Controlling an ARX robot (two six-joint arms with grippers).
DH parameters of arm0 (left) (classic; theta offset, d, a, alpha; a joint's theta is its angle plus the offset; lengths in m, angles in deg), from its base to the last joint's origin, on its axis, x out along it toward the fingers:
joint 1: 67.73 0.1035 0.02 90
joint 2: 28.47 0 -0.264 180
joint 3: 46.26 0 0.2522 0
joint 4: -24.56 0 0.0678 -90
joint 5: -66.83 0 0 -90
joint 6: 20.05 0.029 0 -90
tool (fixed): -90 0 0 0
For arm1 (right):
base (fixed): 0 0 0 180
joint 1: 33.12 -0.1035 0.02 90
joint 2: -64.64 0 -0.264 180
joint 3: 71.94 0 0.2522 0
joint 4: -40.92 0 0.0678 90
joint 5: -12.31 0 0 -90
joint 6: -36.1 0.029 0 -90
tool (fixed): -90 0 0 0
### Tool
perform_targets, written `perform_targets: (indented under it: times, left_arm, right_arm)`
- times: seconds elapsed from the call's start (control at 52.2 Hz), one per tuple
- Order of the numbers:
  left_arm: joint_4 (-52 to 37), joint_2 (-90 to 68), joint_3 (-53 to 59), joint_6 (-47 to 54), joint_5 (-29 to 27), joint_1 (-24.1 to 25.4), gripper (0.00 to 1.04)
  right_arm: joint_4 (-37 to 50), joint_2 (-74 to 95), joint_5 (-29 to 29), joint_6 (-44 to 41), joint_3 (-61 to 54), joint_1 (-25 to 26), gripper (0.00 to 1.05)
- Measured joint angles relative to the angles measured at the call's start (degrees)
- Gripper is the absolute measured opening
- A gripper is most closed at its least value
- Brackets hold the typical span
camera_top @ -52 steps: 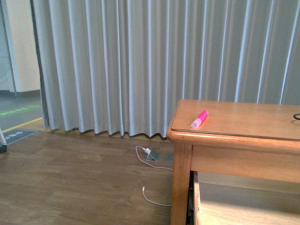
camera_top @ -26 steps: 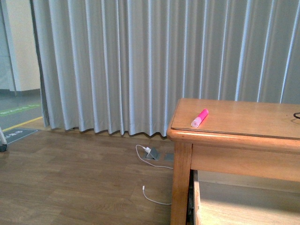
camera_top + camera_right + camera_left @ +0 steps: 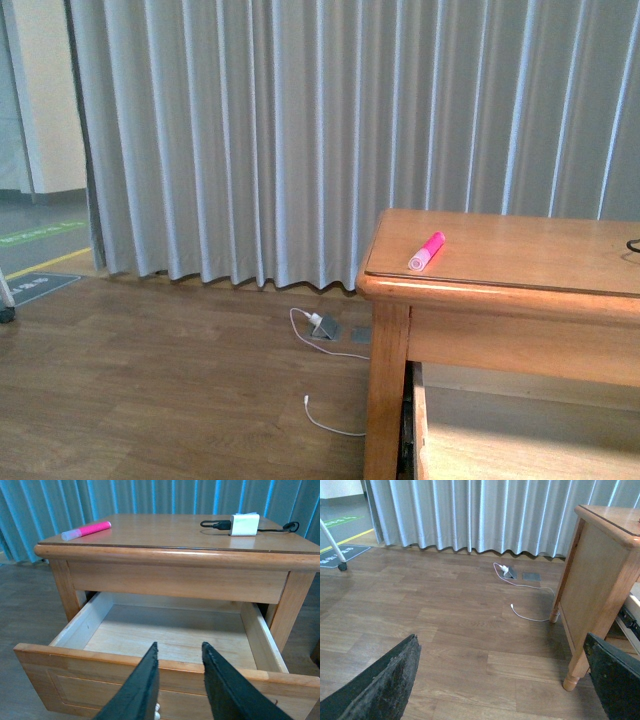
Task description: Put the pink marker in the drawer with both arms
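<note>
Nothing has moved since the earlier front frames; pink marker, worktop and drawer sit as before.

Front view: pink marker [image 3: 426,251] lies flat on the worktop [image 3: 520,255], near its front left corner. Long axis runs diagonally, pale cap end toward the worktop's front edge. Under the worktop, the drawer [image 3: 520,445] stands pulled out, light interior showing. Neither arm in view.

Left wrist view: left tool [image 3: 500,639] has its jaws spread wide, nothing between them. It hangs low over the floor, off the worktop's left end, looking at the side panel. Marker not visible from here.

Right wrist view: right tool [image 3: 179,647] hovers just above the drawer's front rail, below and in front of the worktop. Jaws stand narrowly apart, gripping nothing. Marker lies up and away from it, at the worktop's left end, while a white charger [image 3: 244,524] with a black cable sits toward the worktop's right end.

Judgement: left arm is the nearer one; it needs to rise above the worktop's left end and close across the marker's diagonal axis.
</note>
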Motion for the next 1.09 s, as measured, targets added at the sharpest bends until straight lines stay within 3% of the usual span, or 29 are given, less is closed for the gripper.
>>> perform_targets:
  times: [0.057,0.134,0.172,0.326,0.69,0.786,1.092]
  left_arm:
    - [0.00,-0.02,0.00,0.00,-0.04,0.00,0.99]
    - [0.46,-4.07,-0.50,-6.51,-11.67,-4.66,0.99]
    - [-1.07,-7.67,-0.94,-8.15,-14.95,-6.97,0.99]
    - [-10.78,-22.84,-5.95,-8.92,-12.11,-9.90,0.99]
    - [-27.69,-61.13,-28.15,2.12,-3.04,-16.66,0.99]
    - [-27.85,-69.31,-34.71,3.89,-0.74,-19.12,0.99]
    - [-25.79,-88.85,-55.60,5.77,-1.73,-23.78,0.99]
  right_arm:
    - [0.00,0.00,0.00,0.00,0.00,0.00,0.48]
    - [0.00,0.00,0.00,0.00,0.00,0.00,0.64]
    - [0.00,0.00,0.02,0.00,0.00,0.00,0.71]
    - [0.00,0.00,0.02,0.04,-0.02,0.00,0.97]
    - [0.00,0.00,0.00,0.02,0.00,0.00,0.96]
    - [0.00,0.00,0.00,0.02,0.00,0.00,0.96]
    - [0.00,0.00,0.00,0.02,0.00,0.00,0.96]
